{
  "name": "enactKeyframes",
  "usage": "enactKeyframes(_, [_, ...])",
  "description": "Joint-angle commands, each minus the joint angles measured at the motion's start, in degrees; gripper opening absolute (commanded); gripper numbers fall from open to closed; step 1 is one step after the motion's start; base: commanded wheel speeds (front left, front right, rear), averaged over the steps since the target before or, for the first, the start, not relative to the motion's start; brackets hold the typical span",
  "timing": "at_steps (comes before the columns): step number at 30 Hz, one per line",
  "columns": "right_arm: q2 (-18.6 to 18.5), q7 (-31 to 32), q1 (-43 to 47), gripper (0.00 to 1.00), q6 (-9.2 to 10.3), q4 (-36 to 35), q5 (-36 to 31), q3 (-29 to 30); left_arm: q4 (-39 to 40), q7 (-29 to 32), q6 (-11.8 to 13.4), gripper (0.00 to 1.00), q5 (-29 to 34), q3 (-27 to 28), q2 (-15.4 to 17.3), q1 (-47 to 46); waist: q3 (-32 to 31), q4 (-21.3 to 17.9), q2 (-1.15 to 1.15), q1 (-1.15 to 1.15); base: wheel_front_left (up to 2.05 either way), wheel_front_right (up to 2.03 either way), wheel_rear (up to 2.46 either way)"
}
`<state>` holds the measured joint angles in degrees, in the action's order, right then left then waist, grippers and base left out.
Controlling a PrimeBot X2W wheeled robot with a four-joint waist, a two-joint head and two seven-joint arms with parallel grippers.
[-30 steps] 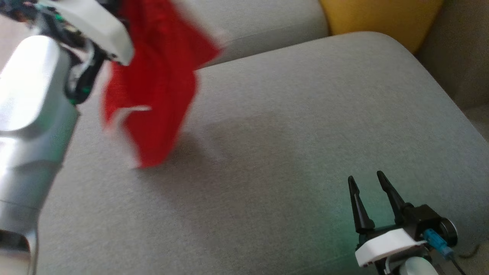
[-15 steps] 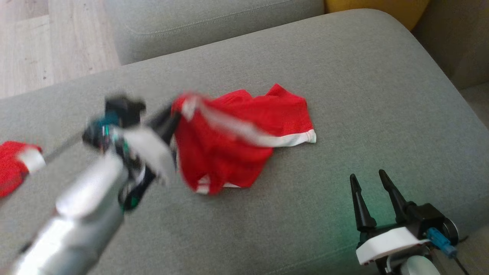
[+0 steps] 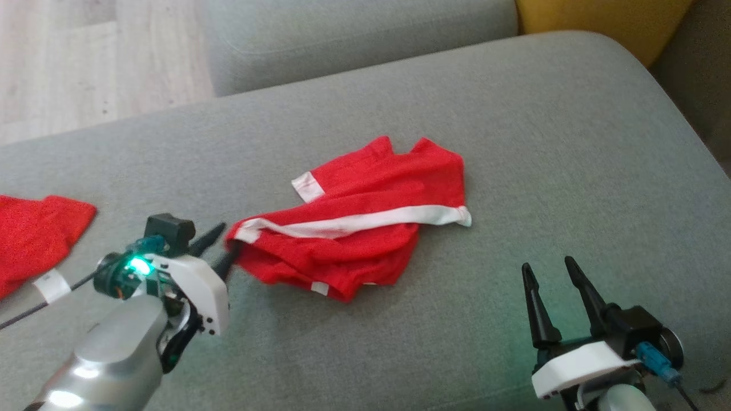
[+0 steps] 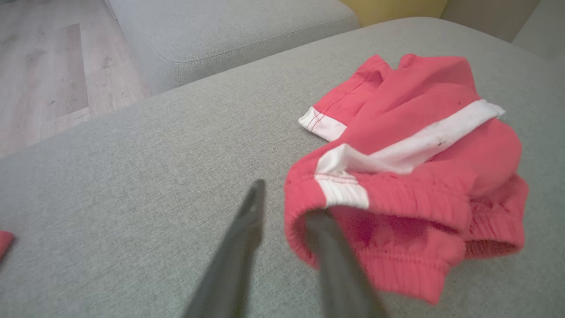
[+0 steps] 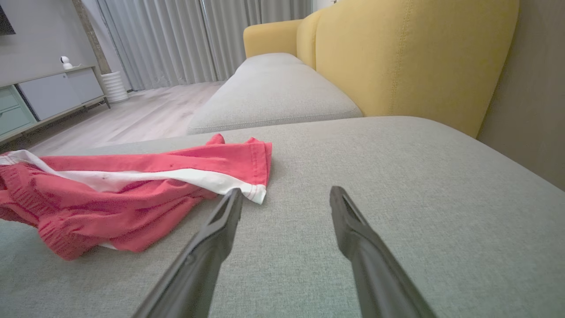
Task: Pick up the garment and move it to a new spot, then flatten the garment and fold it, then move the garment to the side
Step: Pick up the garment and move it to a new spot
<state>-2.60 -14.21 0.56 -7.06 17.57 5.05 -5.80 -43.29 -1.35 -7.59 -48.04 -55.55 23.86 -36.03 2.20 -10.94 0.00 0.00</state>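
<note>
The garment, red shorts with white side stripes, lies crumpled on the grey sofa seat. My left gripper sits low at its left end, by the elastic waistband. In the left wrist view, the left gripper has its fingers slightly parted with grey fabric showing between them. One fingertip touches the waistband edge of the garment, and nothing is pinched. My right gripper stands open over bare seat at the lower right. In its wrist view, the right gripper points just past the striped hem of the garment.
Another red cloth with a white tag lies at the seat's left edge. A second grey seat and a yellow backrest stand behind. Wooden floor shows at the far left. The seat drops off at its right edge.
The head camera has shifted. One second ago the garment hung from my raised left gripper; now it lies on the seat. The left arm has come down and its fingers have parted.
</note>
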Motion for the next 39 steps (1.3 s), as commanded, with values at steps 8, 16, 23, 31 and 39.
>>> enactKeyframes(8, [-0.28,-0.78,0.05,1.0,-0.43,-1.14,-0.29,-0.9,0.39,-2.12,0.1,1.0,-1.85,0.92,0.92,-3.12,-4.7,5.14,0.0,0.0,0.0,0.0,0.0])
enactKeyframes(16, [-0.28,-0.78,1.42,1.0,-0.43,-1.31,-0.02,0.12,3.82,-8.62,4.59,1.0,-3.58,4.41,-0.53,-1.67,-8.09,9.8,0.0,0.0,0.0,0.0,0.0])
enactKeyframes(23, [-0.28,-0.79,1.91,1.0,-0.43,-1.85,0.08,0.86,12.71,-12.98,9.94,1.0,-5.55,8.51,-1.27,7.06,-9.63,12.26,0.0,0.0,0.0,0.0,0.0])
enactKeyframes(31, [-0.28,-0.79,3.26,1.0,-0.43,-2.45,-0.05,1.95,24.37,-13.62,17.49,1.0,-1.71,15.7,-1.96,19.77,-9.85,14.26,0.0,0.0,0.0,0.0,0.0])
enactKeyframes(39, [-0.28,-0.79,4.95,1.0,-0.43,-2.63,0.64,2.58,32.19,-13.64,21.14,1.0,6.22,24.79,-2.89,32.35,-9.71,14.85,0.0,0.0,0.0,0.0,0.0])
